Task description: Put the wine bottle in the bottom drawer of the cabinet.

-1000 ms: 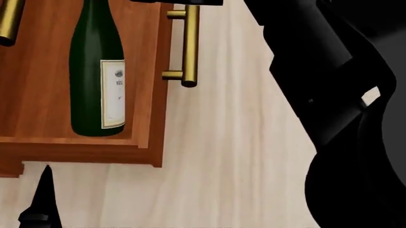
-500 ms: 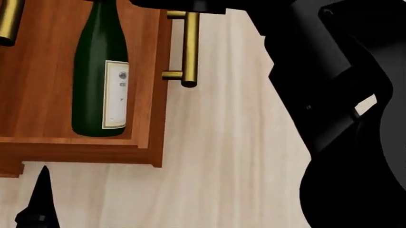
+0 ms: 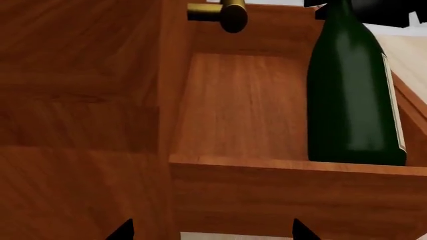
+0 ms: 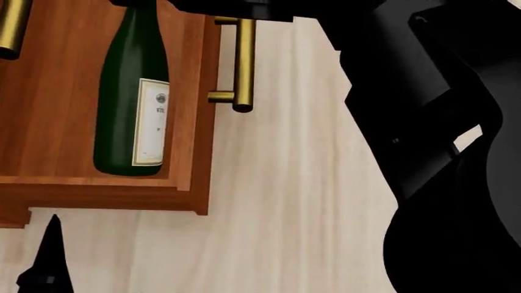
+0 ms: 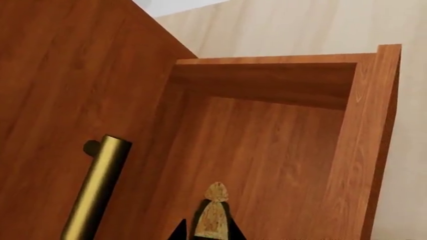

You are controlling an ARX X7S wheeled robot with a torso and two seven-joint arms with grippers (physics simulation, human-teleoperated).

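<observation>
Glossy green wine bottle (image 4: 130, 104) in wooden bottom drawer (image 4: 49, 91), right end effector (image 5: 208, 226) pinching its cork.

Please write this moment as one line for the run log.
stage: placing | wine bottle: inside open bottom drawer | right gripper: at its cork | left gripper: clear, open

Wine bottle (image 3: 350, 95) is inside the pulled-out bottom drawer (image 3: 293, 192) against one side wall, brass handle (image 3: 220, 12) above on the cabinet (image 3: 77, 100).

Glossy glass wine bottle (image 4: 130, 97), wooden bottom drawer (image 4: 49, 110)
</observation>
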